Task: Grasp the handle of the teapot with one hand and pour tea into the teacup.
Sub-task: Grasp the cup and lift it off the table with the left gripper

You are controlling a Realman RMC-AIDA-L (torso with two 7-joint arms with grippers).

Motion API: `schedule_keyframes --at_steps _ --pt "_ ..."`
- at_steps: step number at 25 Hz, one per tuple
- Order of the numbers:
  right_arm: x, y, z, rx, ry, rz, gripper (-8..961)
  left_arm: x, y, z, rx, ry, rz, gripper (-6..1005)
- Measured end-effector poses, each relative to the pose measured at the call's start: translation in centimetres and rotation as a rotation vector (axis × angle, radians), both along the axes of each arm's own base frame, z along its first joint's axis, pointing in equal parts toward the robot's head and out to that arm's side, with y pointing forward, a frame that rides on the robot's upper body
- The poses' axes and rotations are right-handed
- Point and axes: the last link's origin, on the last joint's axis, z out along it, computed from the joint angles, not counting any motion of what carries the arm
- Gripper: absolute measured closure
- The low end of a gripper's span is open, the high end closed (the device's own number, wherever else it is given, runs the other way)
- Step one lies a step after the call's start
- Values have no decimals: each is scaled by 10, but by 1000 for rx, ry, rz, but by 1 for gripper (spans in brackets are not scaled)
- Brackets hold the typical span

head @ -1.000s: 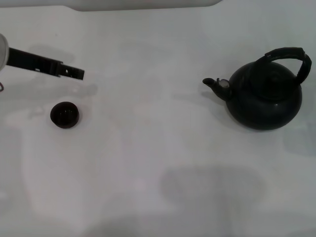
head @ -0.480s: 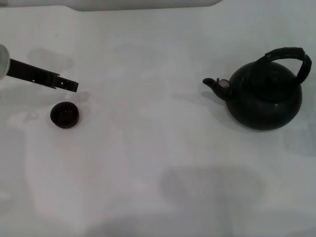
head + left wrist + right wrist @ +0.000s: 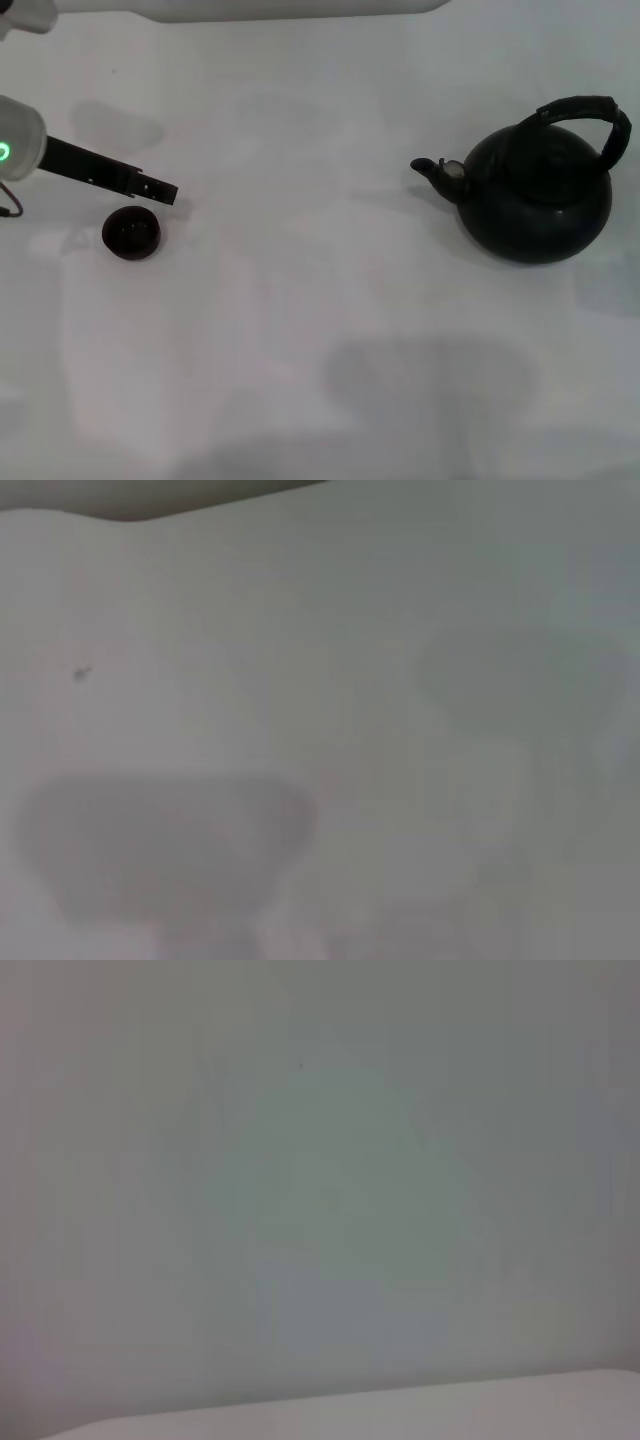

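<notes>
White tabletop (image 3: 320,330): left pincer (image 3: 160,189) (opening unclear) reaches in just behind the teacup (image 3: 131,232).

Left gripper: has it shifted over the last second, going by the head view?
Yes. The left gripper has come nearer and down toward the teacup, its tip now just beyond the cup's far rim; the cup itself has not moved.

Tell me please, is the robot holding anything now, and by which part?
Nothing is held. The left gripper is just above the teacup, not gripping it. The teapot stands alone, handle untouched.
</notes>
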Motion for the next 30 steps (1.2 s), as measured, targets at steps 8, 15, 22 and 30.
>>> schedule_keyframes --at_steps 8,15,22,30 --pt "0 0 0 2 0 1 79 -1 -4 -5 -30 7 14 122" --pt "1 1 1 6 2 -7 79 2 -7 -12 -85 51 -6 121" --pt "1 1 1 5 3 -12 79 0 -7 -8 -96 85 6 125" --pt "2 1 3 13 4 -14 79 -1 -7 -7 -98 106 19 136"
